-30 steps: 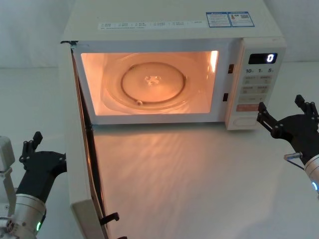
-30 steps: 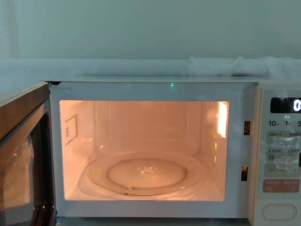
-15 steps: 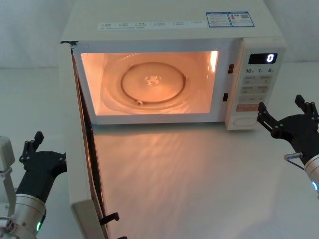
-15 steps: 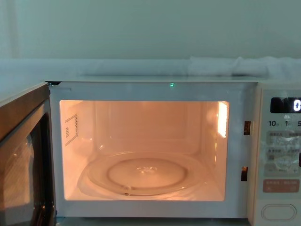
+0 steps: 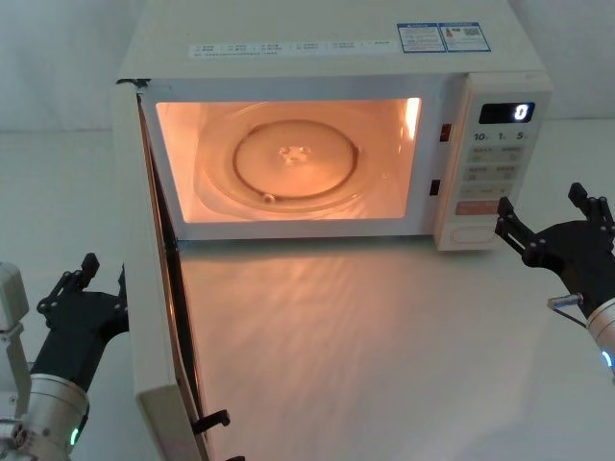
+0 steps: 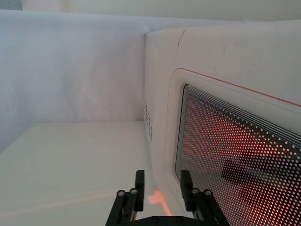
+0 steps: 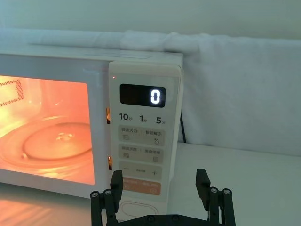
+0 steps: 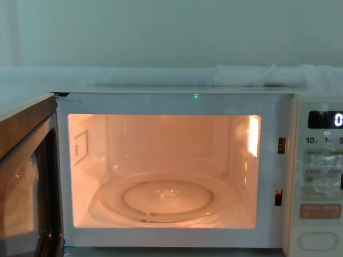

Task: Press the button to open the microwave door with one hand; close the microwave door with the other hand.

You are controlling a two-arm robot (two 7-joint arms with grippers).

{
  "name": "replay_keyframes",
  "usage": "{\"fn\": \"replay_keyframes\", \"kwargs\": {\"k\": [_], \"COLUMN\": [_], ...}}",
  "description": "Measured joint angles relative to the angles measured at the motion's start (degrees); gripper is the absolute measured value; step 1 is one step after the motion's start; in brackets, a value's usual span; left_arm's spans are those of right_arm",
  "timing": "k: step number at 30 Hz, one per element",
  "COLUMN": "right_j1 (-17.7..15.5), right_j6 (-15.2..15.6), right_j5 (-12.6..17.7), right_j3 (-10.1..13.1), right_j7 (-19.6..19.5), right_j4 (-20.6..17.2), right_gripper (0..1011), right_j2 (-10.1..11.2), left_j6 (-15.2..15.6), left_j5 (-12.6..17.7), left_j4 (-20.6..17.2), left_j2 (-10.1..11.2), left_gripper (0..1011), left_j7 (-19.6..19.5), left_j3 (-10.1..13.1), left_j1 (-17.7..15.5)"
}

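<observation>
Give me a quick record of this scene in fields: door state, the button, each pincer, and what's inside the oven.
door: microwave door swung wide open, interior light on
button: wide cream button at the bottom of the control panel, untouched
right pincer: open, hovering just in front of the button
left pincer: open, beside the door's outer face
inside: glass turntable, nothing on it
display: reads 0

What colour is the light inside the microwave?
Warm orange-pink, glowing through the microwave cavity; the chest view shows it best.

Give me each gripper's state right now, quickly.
Left gripper: open, empty, beside the microwave door.
Right gripper: open, empty, facing the button.
</observation>
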Motion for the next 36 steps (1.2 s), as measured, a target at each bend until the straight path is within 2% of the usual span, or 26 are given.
{"fn": "replay_keyframes", "kwargs": {"k": [1, 4, 5, 7, 8, 11, 16, 32, 36], "right_j1": [0.0, 0.0, 0.0, 0.0, 0.0, 0.0, 0.0, 0.0, 0.0], "right_j6": [0.0, 0.0, 0.0, 0.0, 0.0, 0.0, 0.0, 0.0, 0.0], "right_j5": [0.0, 0.0, 0.0, 0.0, 0.0, 0.0, 0.0, 0.0, 0.0], "right_j3": [0.0, 0.0, 0.0, 0.0, 0.0, 0.0, 0.0, 0.0, 0.0], "right_j7": [0.0, 0.0, 0.0, 0.0, 0.0, 0.0, 0.0, 0.0, 0.0], "right_j4": [0.0, 0.0, 0.0, 0.0, 0.0, 0.0, 0.0, 0.0, 0.0], "right_gripper": [1002, 1002, 1003, 1002, 1002, 1002, 1002, 1002, 1002], "right_j2": [0.0, 0.0, 0.0, 0.0, 0.0, 0.0, 0.0, 0.0, 0.0], "left_j6": [0.0, 0.0, 0.0, 0.0, 0.0, 0.0, 0.0, 0.0, -0.8], "left_j5": [0.0, 0.0, 0.0, 0.0, 0.0, 0.0, 0.0, 0.0, 0.0], "left_j4": [0.0, 0.0, 0.0, 0.0, 0.0, 0.0, 0.0, 0.0, 0.0], "left_j2": [0.0, 0.0, 0.0, 0.0, 0.0, 0.0, 0.0, 0.0, 0.2], "left_gripper": [452, 390, 328, 266, 266, 129, 0, 0, 0], "left_j7": [0.0, 0.0, 0.0, 0.0, 0.0, 0.0, 0.0, 0.0, -2.3], "left_j3": [0.0, 0.0, 0.0, 0.0, 0.0, 0.0, 0.0, 0.0, -0.1], "left_j1": [0.0, 0.0, 0.0, 0.0, 0.0, 0.0, 0.0, 0.0, 0.2]}}
